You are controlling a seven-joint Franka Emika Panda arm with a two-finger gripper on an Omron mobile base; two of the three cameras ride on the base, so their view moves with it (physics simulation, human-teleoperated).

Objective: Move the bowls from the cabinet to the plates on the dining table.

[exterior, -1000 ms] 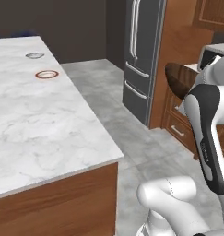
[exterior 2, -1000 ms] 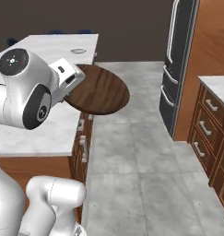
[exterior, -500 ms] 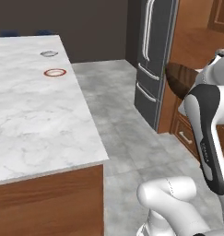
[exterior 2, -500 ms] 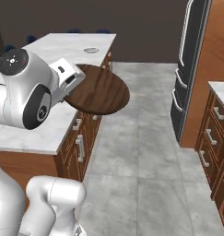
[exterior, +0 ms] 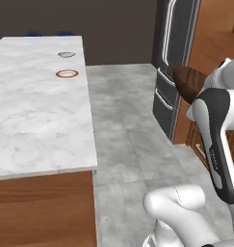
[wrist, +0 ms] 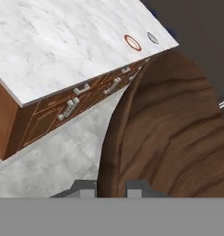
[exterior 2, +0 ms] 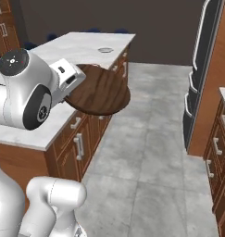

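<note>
My gripper (wrist: 111, 186) is shut on the rim of the dark brown wood-grained bowl (wrist: 173, 129), which is carried in the air over the floor beside the dining table (wrist: 62, 41). From the right base camera the bowl (exterior 2: 102, 90) juts out from the gripper (exterior 2: 78, 84) next to the table's drawers. The bowl (exterior: 188, 82) also peeks out behind my arm. Far down the dining table (exterior: 36, 111) lie the plates: the red-rimmed one (exterior: 67, 73) (wrist: 132, 42) and, beyond it, the pale grey one (exterior: 66, 54) (exterior 2: 105, 49) (wrist: 152, 38). Wooden cabinets are in view.
A dark fridge (exterior: 174, 53) (exterior 2: 202, 69) stands across the grey tiled aisle (exterior: 123, 125). Wooden drawers (exterior 2: 220, 152) line the right side. Silver-handled drawers (wrist: 76, 103) run under the table's edge.
Both base views have shifted as the base drove and turned along the table. The bowl stays gripped in the same pose relative to the arm.
</note>
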